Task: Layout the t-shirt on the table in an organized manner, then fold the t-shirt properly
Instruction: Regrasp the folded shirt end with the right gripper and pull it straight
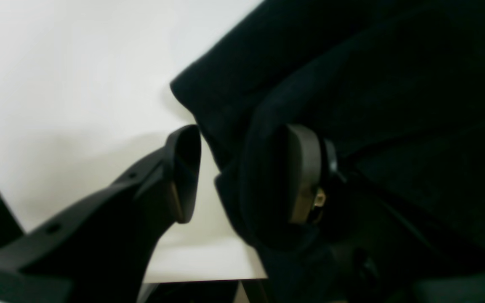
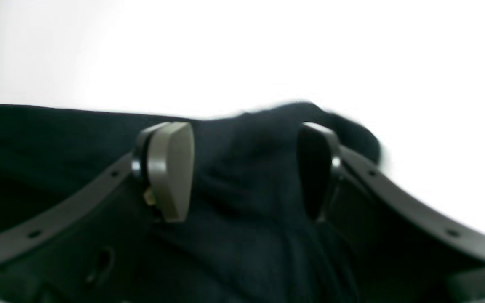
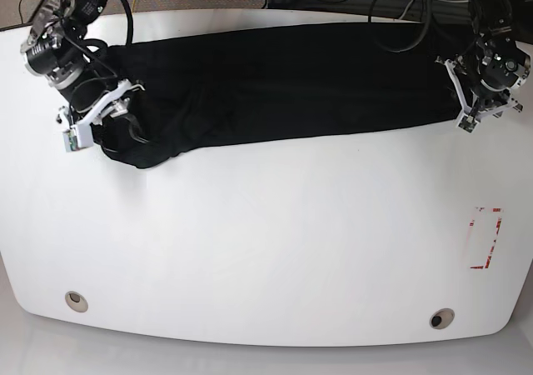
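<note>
The black t-shirt (image 3: 283, 83) lies as a long band across the far part of the white table (image 3: 266, 242). My right gripper (image 3: 104, 125) is at the shirt's bunched end on the base view's left. In the right wrist view (image 2: 242, 168) it is open, with a hump of the shirt (image 2: 251, 219) between its fingers. My left gripper (image 3: 468, 108) is at the shirt's end on the base view's right. In the left wrist view (image 1: 242, 176) it is open, and one finger is over the shirt. The other finger (image 1: 183, 172) is over bare table.
A small red-outlined rectangle (image 3: 487, 237) is marked near the table's right edge. Two round grommet holes (image 3: 76, 300) (image 3: 440, 317) sit near the front edge. Cables (image 3: 391, 0) lie beyond the table's far edge.
</note>
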You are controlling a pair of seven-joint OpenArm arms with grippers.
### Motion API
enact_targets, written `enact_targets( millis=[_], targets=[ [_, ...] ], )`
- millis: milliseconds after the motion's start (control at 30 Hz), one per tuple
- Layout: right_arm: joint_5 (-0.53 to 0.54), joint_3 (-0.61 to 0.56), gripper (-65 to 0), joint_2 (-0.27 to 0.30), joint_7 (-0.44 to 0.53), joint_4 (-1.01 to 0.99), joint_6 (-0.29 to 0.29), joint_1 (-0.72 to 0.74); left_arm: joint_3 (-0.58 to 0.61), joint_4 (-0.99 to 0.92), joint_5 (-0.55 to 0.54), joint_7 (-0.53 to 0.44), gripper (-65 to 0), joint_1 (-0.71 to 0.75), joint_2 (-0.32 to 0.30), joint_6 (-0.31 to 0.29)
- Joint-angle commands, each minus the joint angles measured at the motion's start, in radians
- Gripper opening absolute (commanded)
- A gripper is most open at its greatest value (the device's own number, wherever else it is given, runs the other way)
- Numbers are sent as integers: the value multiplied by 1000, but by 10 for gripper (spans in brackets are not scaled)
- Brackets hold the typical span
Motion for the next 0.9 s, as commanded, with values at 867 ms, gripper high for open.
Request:
enact_targets(
  millis=[867],
  targets=[
    [-597, -258, -274, 62, 154, -604, 6, 475, -9, 54, -2, -4, -363, -86, -14, 6]
  ],
)
